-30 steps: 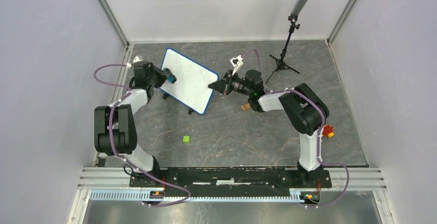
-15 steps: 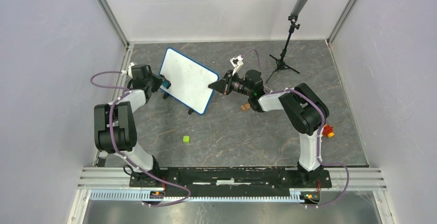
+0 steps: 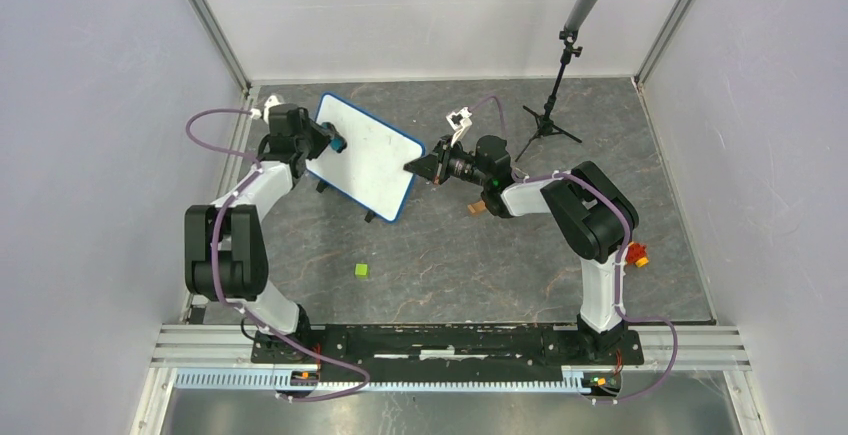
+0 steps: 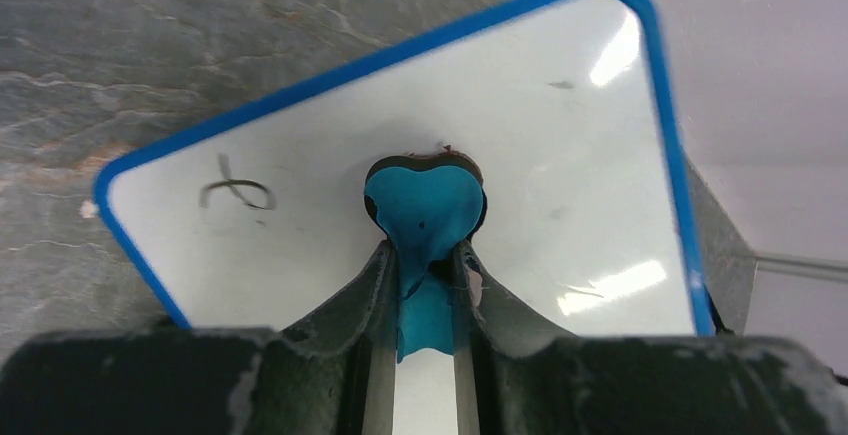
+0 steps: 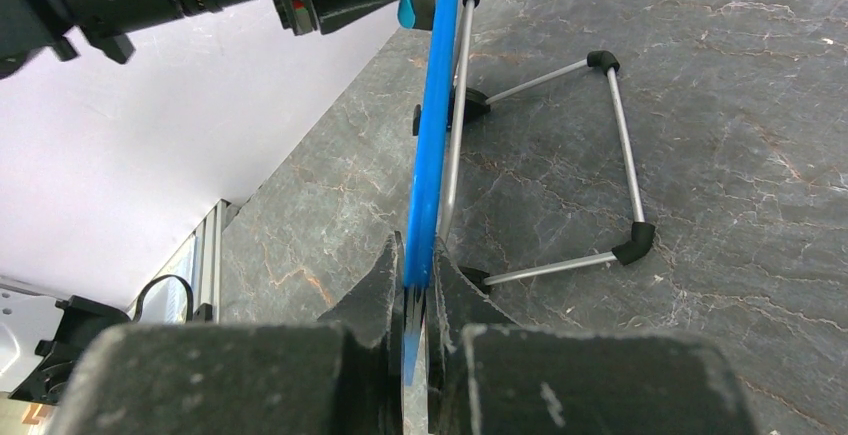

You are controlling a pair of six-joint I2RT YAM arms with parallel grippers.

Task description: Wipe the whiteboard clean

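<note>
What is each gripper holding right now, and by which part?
The left gripper pinches a blue eraser by its narrow tail; right gripper clamps the whiteboard by its blue frame edge.

Nothing legible; the whiteboard (image 4: 560, 175) bears one unreadable scribble (image 4: 236, 193).

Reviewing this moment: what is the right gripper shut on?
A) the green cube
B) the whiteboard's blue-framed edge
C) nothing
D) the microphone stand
B: in the right wrist view, the right gripper pinches the blue frame of the whiteboard.
</note>
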